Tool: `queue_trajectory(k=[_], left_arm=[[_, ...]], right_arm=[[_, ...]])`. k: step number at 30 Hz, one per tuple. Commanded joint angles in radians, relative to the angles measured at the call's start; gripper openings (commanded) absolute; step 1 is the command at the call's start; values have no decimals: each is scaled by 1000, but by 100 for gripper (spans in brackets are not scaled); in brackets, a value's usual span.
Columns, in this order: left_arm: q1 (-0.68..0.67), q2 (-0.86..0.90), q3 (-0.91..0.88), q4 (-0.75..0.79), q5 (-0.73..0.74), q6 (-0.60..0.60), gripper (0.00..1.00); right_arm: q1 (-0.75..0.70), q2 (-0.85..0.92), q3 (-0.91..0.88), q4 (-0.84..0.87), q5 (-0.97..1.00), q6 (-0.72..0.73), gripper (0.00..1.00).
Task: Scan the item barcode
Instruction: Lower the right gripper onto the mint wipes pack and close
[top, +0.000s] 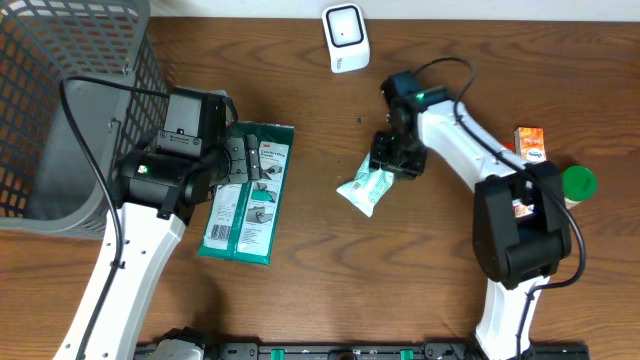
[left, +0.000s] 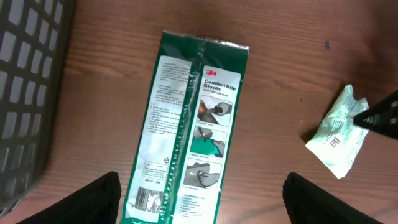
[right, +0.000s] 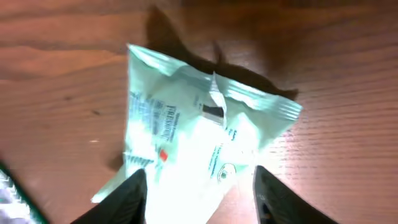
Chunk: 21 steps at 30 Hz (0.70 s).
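On the table (top: 320, 290), the right end effector (right: 200, 183) straddles a packet (right: 180, 118).

On our brown wooden table (top: 300, 300) we see a grey plastic mesh basket (top: 40, 60), a flat green glove packet (top: 250, 200), a pale green crinkled pouch (top: 365, 190), a white scanner (top: 345, 37), a small orange box (top: 530, 142) and a round green cap (top: 578, 181).
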Motion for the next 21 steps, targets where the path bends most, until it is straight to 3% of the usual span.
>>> queue_trajectory(k=[1, 3, 6, 15, 21], left_arm=[[5, 4, 13, -1, -12, 14, 84], [5, 4, 13, -1, -13, 14, 84], [5, 4, 13, -1, -12, 14, 84], [5, 4, 13, -1, -12, 14, 83], [5, 4, 13, -1, -12, 14, 84]], right_arm=[[-20, -73, 46, -37, -49, -42, 60], [-21, -82, 46, -63, -49, -42, 78], [-16, -82, 29, -79, -48, -11, 90], [39, -81, -174, 102, -49, 182, 82], [40, -81, -254, 192, -50, 236, 75]])
